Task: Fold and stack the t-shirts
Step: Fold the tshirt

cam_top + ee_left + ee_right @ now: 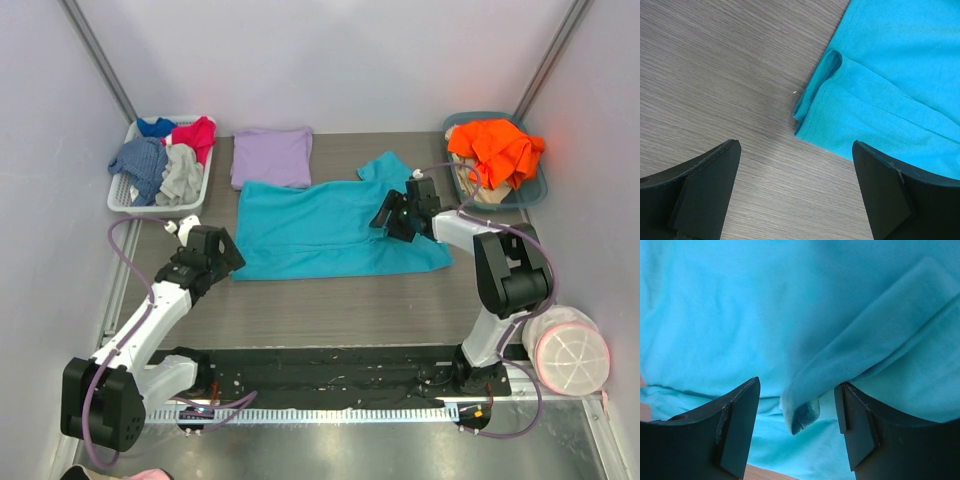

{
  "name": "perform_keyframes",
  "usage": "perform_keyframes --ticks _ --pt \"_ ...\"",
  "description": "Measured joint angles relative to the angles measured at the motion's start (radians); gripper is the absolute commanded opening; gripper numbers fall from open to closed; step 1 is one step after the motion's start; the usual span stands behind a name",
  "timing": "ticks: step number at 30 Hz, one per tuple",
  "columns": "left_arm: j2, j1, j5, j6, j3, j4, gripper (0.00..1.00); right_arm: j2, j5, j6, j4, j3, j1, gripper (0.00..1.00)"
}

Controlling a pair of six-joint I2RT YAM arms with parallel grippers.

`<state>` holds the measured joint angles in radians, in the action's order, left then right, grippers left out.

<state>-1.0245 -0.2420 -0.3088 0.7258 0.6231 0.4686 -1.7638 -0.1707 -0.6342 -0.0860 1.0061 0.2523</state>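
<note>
Two arms stand at the near edge of the table point(330, 315), the left reaching forward on the left, the right bent over on the right; the left claw point(794, 144) hangs low over bare wood with its jaws wide and nothing in them; just ahead of its fingers point(705, 185) lies the near-left corner of the teal shirt point(320, 225), where the hem is curled into a small roll; the shirt lies spread across the middle of the table, mostly flat, with one sleeve sticking out toward the far right

Past that, the right claw point(798, 383) sits low over the right part of the teal shirt, near the base of that sleeve; its jaws stand partly apart, and in the right wrist view a loose fold of teal cloth pokes up between them; the fold is not pinched, with a gap showing on each side of its tip

Further back, the lavender shirt point(272, 155) lies folded into a neat square, its near edge meeting the far-left edge of the teal shirt; at the far left a white basket point(118, 205) holds red, blue and grey garments point(165, 160); at the far right a blue basket point(535, 190) holds an orange garment point(495, 150)
</note>
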Motion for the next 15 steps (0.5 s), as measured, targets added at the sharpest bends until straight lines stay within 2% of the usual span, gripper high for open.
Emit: perform_keyframes --ticks 10,15 --pt "0.006 0.000 0.006 0.000 0.000 0.004 1.00 -0.006 -0.101 -0.016 0.192 0.023 0.008 0.69" --pt "0.030 0.000 0.006 0.000 0.000 0.009 1.00 0.031 -0.055 0.010 0.142 0.021 0.008 0.69"
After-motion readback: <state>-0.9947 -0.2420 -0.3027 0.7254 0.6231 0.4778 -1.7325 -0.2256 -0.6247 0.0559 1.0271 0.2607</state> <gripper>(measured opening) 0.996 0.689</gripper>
